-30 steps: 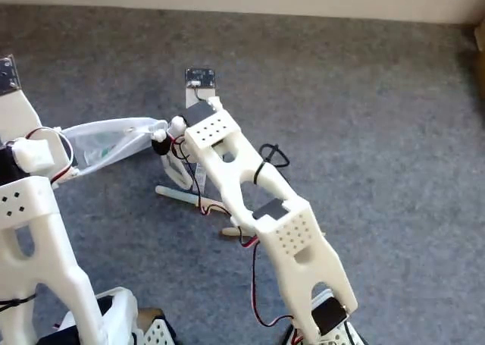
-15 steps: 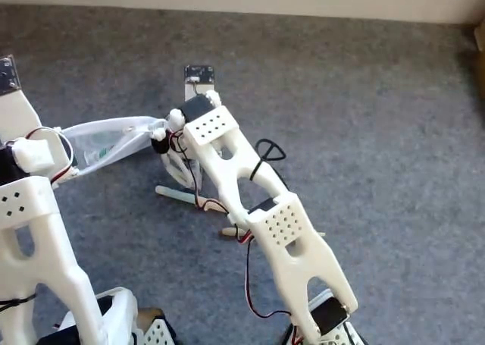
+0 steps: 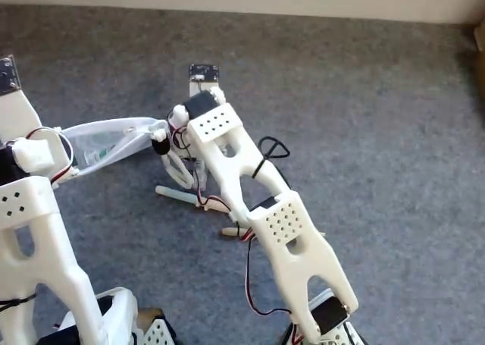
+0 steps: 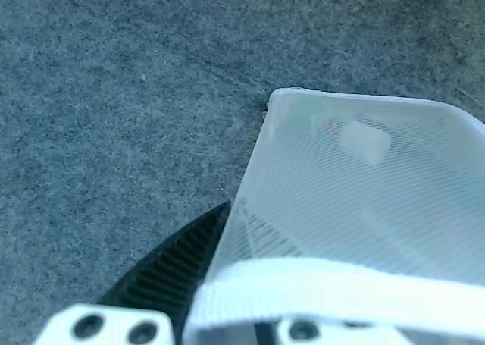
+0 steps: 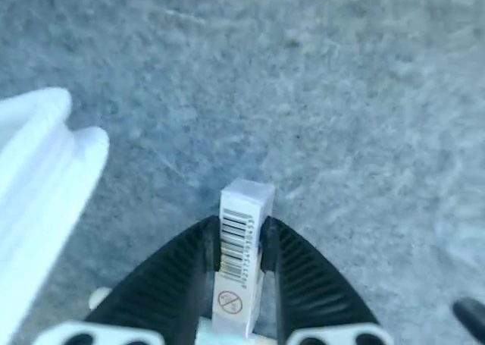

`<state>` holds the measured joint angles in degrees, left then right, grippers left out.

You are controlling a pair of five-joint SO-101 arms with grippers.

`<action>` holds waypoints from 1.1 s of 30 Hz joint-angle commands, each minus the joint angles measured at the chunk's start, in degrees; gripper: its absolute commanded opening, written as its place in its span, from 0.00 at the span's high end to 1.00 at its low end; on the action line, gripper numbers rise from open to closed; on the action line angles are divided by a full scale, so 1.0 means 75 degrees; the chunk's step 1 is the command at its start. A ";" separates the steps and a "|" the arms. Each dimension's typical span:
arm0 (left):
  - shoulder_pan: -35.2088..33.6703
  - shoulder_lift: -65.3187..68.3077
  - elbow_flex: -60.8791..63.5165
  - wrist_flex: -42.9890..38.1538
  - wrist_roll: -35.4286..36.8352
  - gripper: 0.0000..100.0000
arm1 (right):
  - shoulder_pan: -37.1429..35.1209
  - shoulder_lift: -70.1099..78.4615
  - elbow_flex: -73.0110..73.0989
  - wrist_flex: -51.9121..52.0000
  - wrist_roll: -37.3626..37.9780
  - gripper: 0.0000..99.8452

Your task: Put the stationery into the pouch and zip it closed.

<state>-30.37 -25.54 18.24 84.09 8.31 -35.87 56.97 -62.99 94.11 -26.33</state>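
Currently mid-loading. Clamping the hem of the translucent white mesh pouch [image 3: 114, 144] with left gripper [image 4: 220, 277], lifted off the grey carpet [image 3: 379, 133]. Pinching a small white barcoded block [image 5: 245, 201], probably an eraser, in right gripper [image 5: 241, 231]; just beside the pouch rim, not yet inside. Next: swing over the opening, push in, let go. Need to keep the mouth held wide. Then fetch the pale pen [image 3: 176, 196] and wooden pencil [image 3: 231, 231] lying on the carpet under the right arm. Zip last.
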 commanded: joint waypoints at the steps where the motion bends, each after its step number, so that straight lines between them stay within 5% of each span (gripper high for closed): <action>1: -0.0147 0.0158 0.0111 -0.0105 0.0035 0.99 | 0.0229 -0.0756 -0.0920 0.0627 0.0434 0.95; 16: 0.0428 0.0158 0.0158 -0.0152 0.0035 0.99 | 0.0791 -0.1623 -0.2022 0.0932 0.0445 0.95; 21: 0.0428 0.0158 0.0170 -0.0258 0.0047 0.99 | 0.0756 -0.2397 -0.1049 0.0944 0.1430 0.95; 33: 0.0428 0.0158 0.0182 -0.0258 0.0047 0.99 | 0.0826 -0.2608 0.0123 -0.0393 0.1465 0.95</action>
<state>-28.09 -25.54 18.59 83.12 8.13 -30.68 41.41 -61.85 95.87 -15.96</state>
